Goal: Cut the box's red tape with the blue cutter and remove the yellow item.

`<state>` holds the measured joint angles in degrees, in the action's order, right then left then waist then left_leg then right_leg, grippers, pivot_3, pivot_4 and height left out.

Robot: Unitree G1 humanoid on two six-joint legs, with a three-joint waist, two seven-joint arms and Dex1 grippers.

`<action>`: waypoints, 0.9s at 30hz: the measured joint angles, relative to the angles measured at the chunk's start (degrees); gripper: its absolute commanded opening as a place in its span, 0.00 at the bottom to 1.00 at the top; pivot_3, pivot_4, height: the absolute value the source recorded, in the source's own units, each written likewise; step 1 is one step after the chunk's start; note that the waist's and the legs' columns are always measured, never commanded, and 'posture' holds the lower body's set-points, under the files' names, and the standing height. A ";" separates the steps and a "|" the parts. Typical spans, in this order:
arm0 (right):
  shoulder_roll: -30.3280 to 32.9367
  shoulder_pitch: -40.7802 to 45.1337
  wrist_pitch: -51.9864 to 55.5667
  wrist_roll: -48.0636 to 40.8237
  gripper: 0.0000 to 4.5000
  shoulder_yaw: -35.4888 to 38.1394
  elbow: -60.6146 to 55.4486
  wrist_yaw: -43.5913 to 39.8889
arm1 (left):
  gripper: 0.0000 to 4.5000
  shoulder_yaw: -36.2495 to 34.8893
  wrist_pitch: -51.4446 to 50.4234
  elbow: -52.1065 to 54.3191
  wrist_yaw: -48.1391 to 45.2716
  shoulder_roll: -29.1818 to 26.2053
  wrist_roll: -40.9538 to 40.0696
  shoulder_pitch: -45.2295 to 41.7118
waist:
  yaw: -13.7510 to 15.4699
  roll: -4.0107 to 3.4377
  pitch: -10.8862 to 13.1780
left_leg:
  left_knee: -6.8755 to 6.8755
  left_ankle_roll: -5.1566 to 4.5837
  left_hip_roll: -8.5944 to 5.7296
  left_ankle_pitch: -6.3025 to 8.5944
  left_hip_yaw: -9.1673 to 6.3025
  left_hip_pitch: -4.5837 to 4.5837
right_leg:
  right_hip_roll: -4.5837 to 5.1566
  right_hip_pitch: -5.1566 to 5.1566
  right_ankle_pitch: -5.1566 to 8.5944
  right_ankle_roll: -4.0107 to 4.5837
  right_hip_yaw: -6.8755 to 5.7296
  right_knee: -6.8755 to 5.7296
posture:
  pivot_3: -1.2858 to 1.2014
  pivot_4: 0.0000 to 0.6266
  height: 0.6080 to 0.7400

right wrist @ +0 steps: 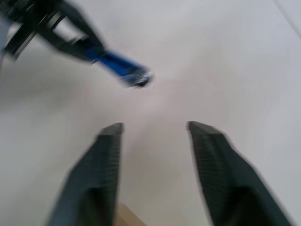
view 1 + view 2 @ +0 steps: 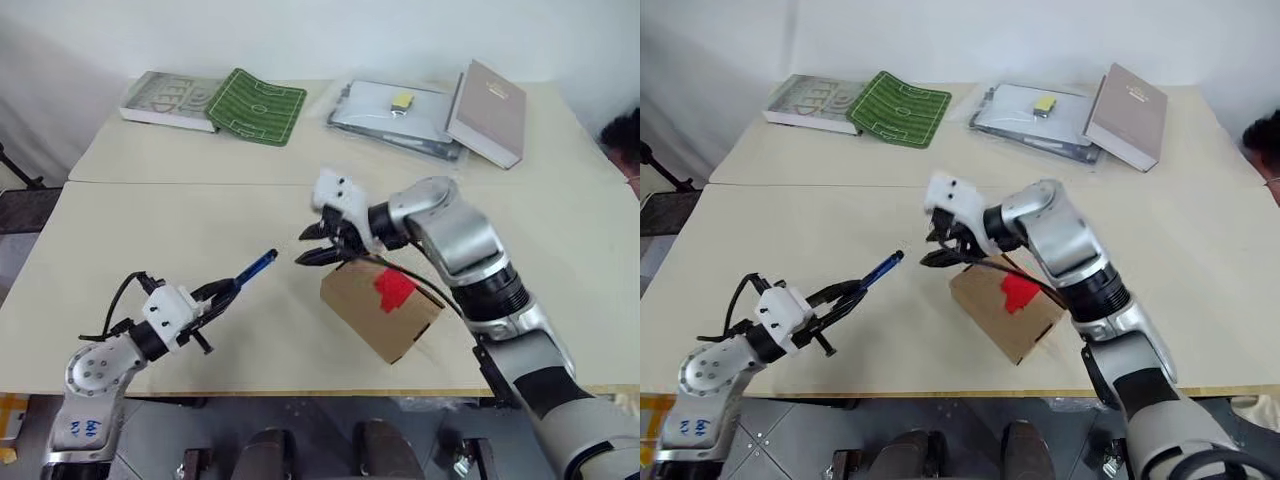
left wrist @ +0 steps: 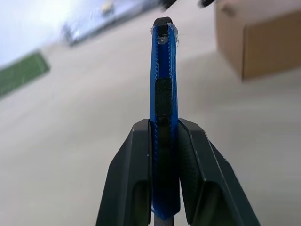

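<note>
Currently left gripper (image 2: 222,293) fingers clamp the blue cutter (image 2: 255,267), tip aimed at the right gripper. Right gripper (image 2: 322,243) hovers at the box's far corner, fingers spread, empty. Red tape (image 2: 393,289) uncut on the box top. Risk: the unbraced box slides or blade hits the right fingers.

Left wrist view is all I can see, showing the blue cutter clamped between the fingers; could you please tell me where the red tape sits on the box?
Observer: The red tape is on the box's upward-facing side, near the right arm.
Operator: Thank you. Is the right gripper holding the box?
Observer: No; the right gripper is open above the box's far corner, holding nothing.
Operator: Is the cutter near the tape?
Observer: The blue cutter in the left gripper points toward the right gripper, with bare table between cutter and box.
</note>
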<state>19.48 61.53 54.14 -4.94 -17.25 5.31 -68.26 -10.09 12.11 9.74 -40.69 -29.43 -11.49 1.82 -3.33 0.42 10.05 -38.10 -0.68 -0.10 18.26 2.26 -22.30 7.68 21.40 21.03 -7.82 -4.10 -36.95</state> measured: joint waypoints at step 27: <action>-6.16 14.74 21.13 -14.68 0.87 0.49 20.98 5.44 | 0.10 5.10 16.38 -11.28 5.33 4.34 5.29 -9.38 | 0.28 0.01 0.00 | -0.08 -0.03 -0.11 -0.02 -0.12 -0.08 | 0.17 0.00 -0.06 0.02 -0.35 -0.08 | 0.52 0.24 1.00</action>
<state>13.32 76.27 75.28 -19.62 -16.76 26.29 -62.82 -4.99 28.49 -1.54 -35.36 -25.09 -6.20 -7.57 -3.06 0.43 10.05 -38.18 -0.72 -0.21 18.24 2.13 -22.39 7.86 21.40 20.97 -7.81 -4.45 -37.03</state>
